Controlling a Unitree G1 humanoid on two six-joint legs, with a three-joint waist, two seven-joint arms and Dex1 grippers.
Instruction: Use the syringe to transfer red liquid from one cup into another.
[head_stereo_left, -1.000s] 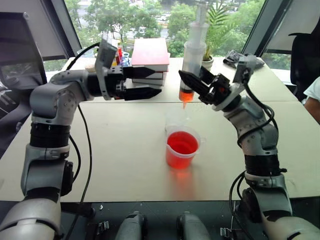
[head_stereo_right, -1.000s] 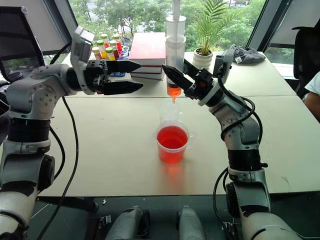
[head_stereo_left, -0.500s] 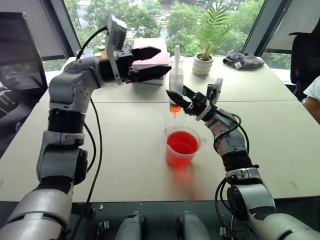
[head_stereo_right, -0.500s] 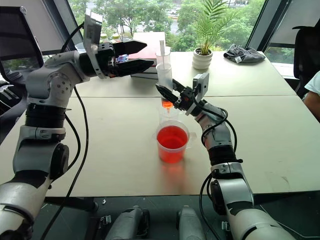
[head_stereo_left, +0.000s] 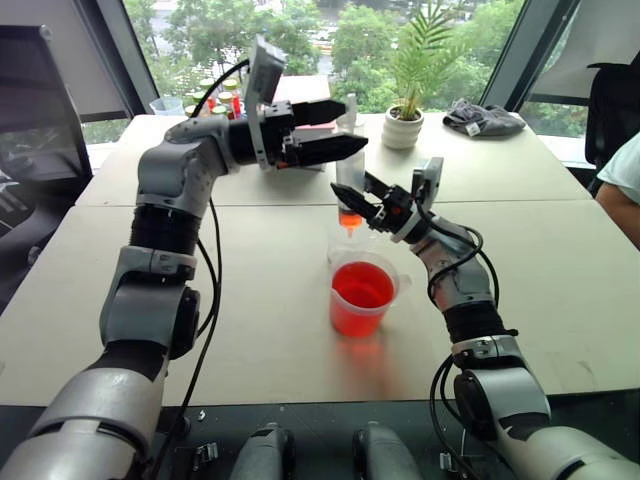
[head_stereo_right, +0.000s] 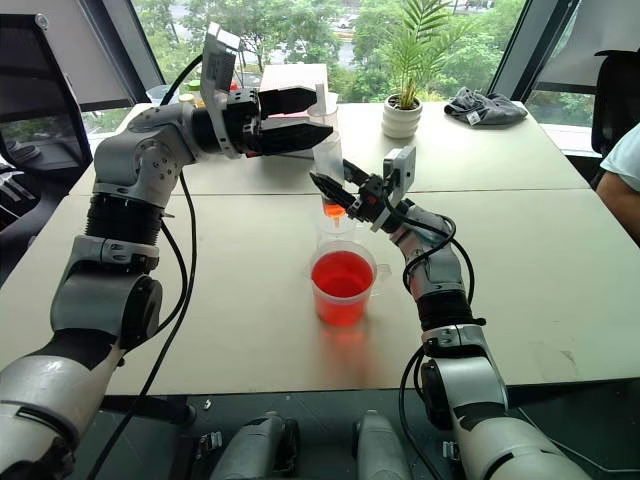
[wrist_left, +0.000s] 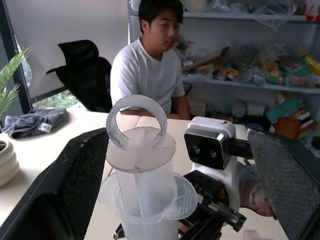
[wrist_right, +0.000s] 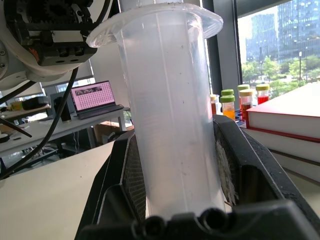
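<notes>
Left pincer (head_stereo_left: 335, 130) is spread wide, holding nothing, its fingers either side of the plunger top. The syringe (head_stereo_left: 349, 170) stands upright, tip right above the slim cup (head_stereo_left: 347, 243) on the worktop (head_stereo_left: 250, 300), its barrel clamped in the right pincer (head_stereo_left: 352, 203). Looks like light, stiff, slick plastic, so I'd keep gripping mid-barrel and press the plunger by its flat cap. The red cup (head_stereo_left: 362, 298) sits just in front.

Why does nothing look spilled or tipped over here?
Nothing stands out. The right claw holds the syringe upright over the narrow clear cup, the wide red cup stands upright, and the table around them looks dry.
</notes>
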